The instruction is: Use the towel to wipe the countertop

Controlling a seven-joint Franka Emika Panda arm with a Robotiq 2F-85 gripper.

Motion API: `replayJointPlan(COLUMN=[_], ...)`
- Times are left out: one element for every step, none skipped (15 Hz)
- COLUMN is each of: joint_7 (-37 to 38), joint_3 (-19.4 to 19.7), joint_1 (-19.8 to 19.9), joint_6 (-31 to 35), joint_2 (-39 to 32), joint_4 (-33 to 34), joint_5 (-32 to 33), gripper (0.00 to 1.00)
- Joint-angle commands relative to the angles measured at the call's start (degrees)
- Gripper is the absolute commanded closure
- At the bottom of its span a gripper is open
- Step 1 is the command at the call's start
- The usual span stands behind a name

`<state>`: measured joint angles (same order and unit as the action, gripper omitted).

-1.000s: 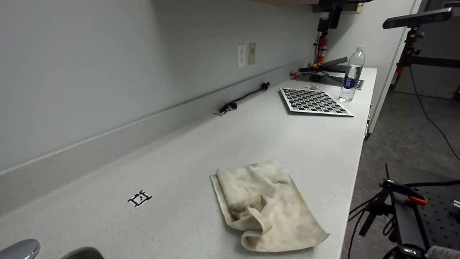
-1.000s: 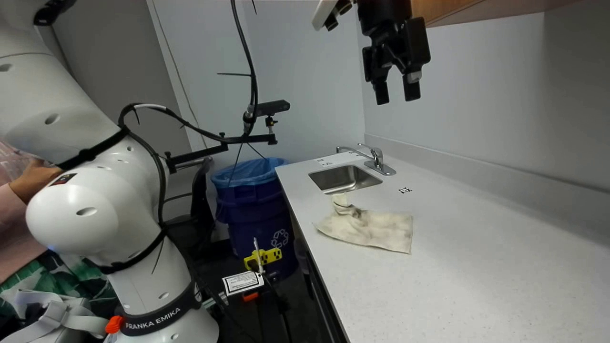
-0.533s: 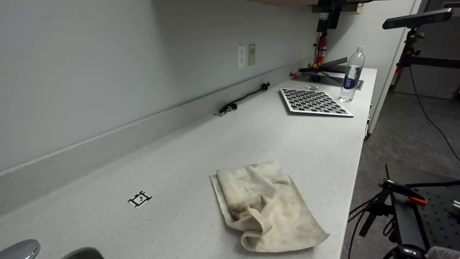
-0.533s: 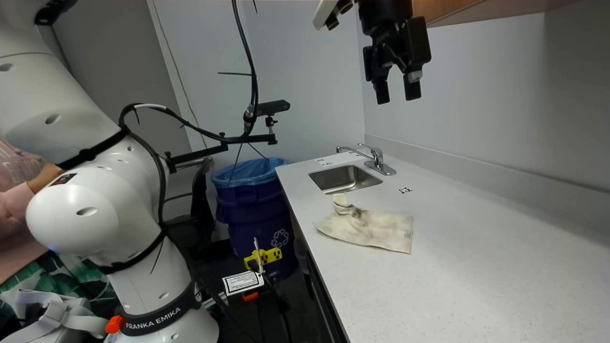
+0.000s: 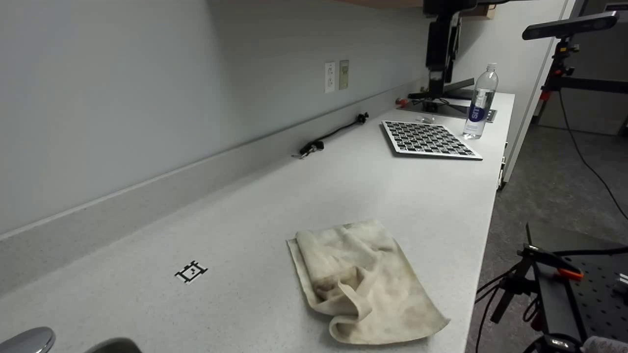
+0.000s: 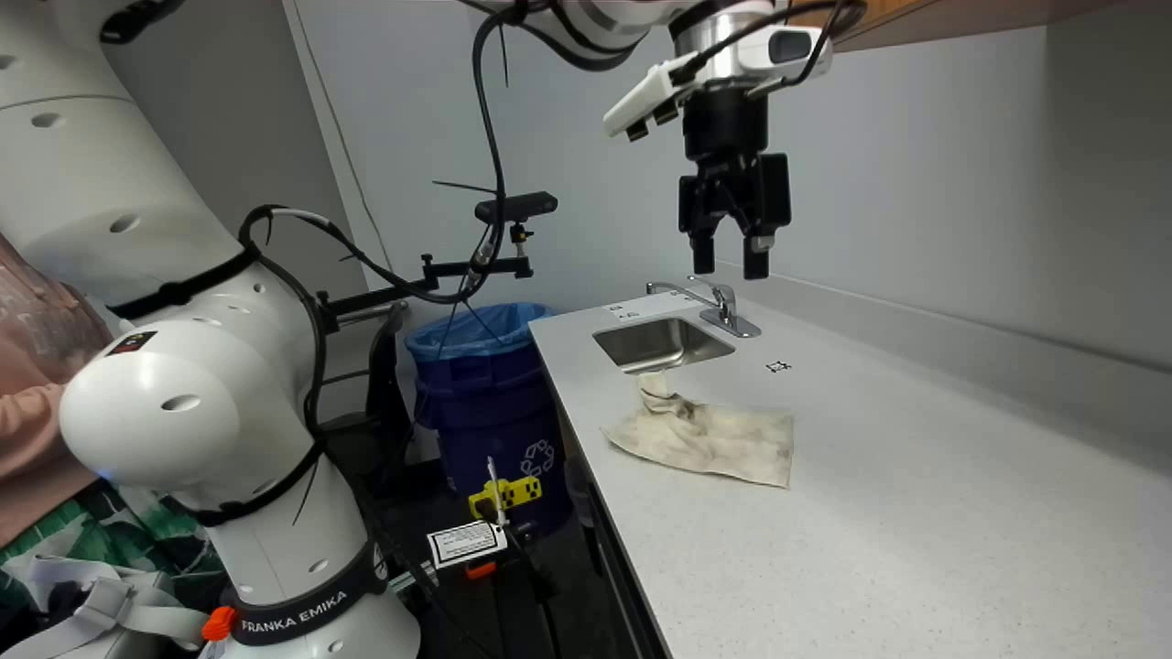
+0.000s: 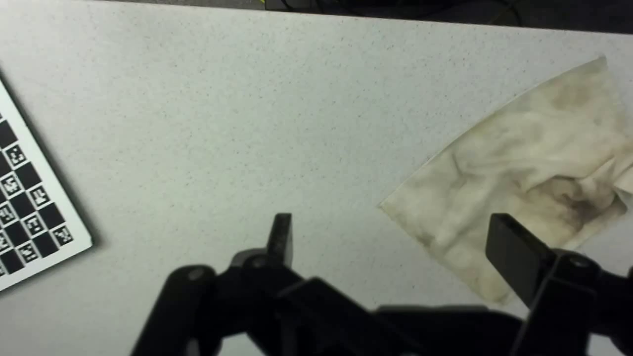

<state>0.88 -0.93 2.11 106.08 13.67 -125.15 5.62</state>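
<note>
A stained cream towel lies crumpled on the white countertop, with one part folded up; it shows in both exterior views (image 5: pixel 378 289) (image 6: pixel 723 444) and at the right of the wrist view (image 7: pixel 474 198). The countertop (image 5: pixel 235 235) also shows in the wrist view (image 7: pixel 222 123). My gripper (image 6: pixel 730 264) is open and empty, high above the counter and pointing down. In the wrist view my gripper (image 7: pixel 390 227) has its fingers wide apart. The towel's corner shows between them, well below, and the right finger (image 7: pixel 519 257) overlaps the towel in the picture.
A checkered board (image 5: pixel 431 138) and a water bottle (image 5: pixel 481 103) stand farther along the counter. A black cable (image 5: pixel 338 130) lies by the wall. A sink (image 6: pixel 664 343) and faucet (image 6: pixel 723 307) are beyond the towel. A wooden cabinet (image 6: pixel 916 27) hangs above.
My gripper stays nearly still at first, then comes down noticeably in the last half second, with the wrist now in view. It remains open. The towel has not moved.
</note>
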Motion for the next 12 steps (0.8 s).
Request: replayJointPlan(joint_7=[-0.09,-0.01,-0.29,0.43,0.67,0.9,1.29,2.68,4.16,5.59,6.81,8.0], joint_3=[-1.84,-2.36,-2.71,-3.21,-3.53,-3.88,-4.17,-4.61,-5.09,-5.46,-5.77,-6.03], joint_1=[-2.67,-3.23,-3.78,-4.25,-4.66,-5.05,-5.35,-5.59,-5.75,-5.91,-6.21,-6.56], joint_6=[0.16,0.47,0.61,2.04,3.1,4.29,5.77,8.0,10.32,12.06,13.02,13.9], joint_2=[-3.08,-3.94,-4.79,-5.46,-6.12,-7.06,-7.94,-9.19,-10.47,-11.75,-13.2,-14.22], joint_4=[-1.16,-1.43,-1.47,-1.89,-2.02,-2.15,-2.33,-2.58,-2.74,-2.77,-2.63,-2.58], joint_5=[0.2,0.13,-0.45,-0.36,-0.63,-0.72,-0.43,0.82,3.0,4.73,5.94,7.0], gripper=[0.0,0.0,0.0,0.0,0.0,0.0,0.0,0.0,0.0,0.0,0.0,0.0])
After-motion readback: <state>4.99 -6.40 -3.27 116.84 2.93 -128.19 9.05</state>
